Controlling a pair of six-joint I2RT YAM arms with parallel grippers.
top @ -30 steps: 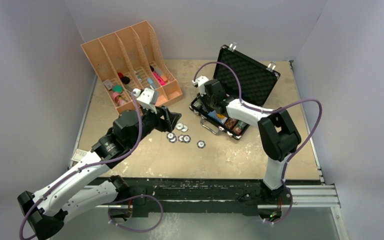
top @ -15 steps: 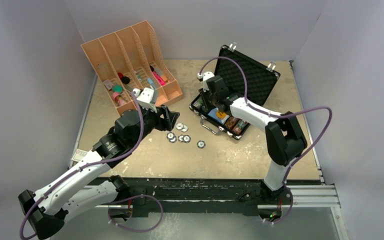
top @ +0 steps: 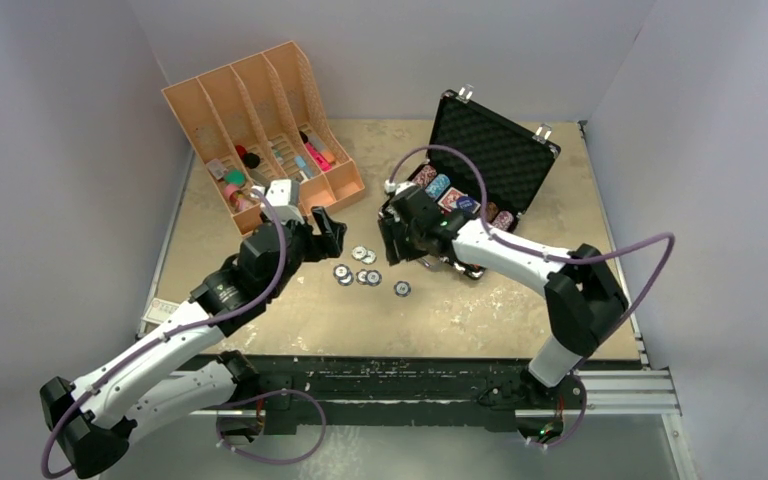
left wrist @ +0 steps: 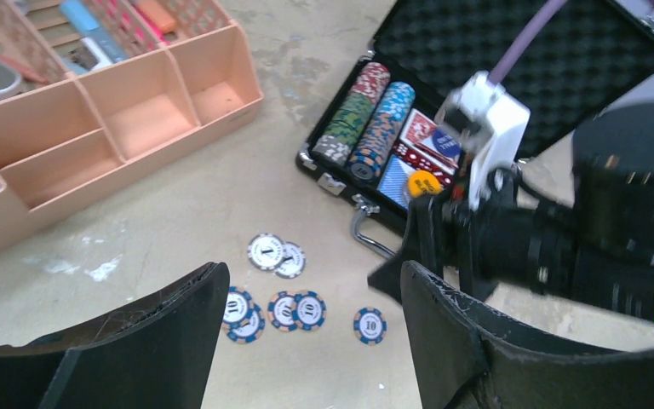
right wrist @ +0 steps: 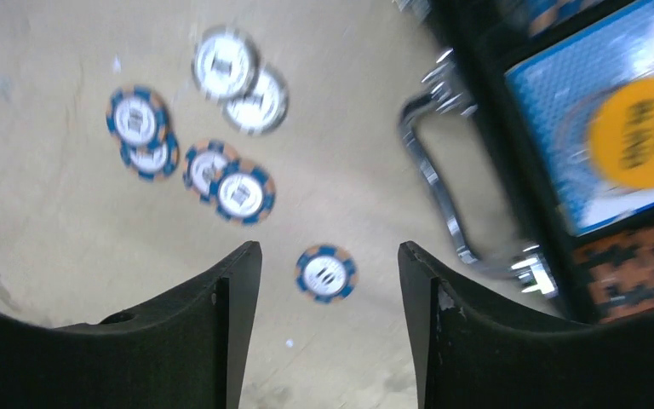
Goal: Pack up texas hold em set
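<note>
**Three Cameras, Shared Chips**

The top camera sits high behind the near edge, looking down over the whole table [top: 480,320]. The left wrist camera looks forward and down, fairly near, toward the case [left wrist: 443,43]. The right wrist camera faces almost straight down, close. All three share the chips [top: 364,277]; both wrist views, the handle [left wrist: 364,237].

Plain pale grey walls [top: 60,150] enclose a scuffed beige tabletop [top: 460,320] on three sides.
</note>
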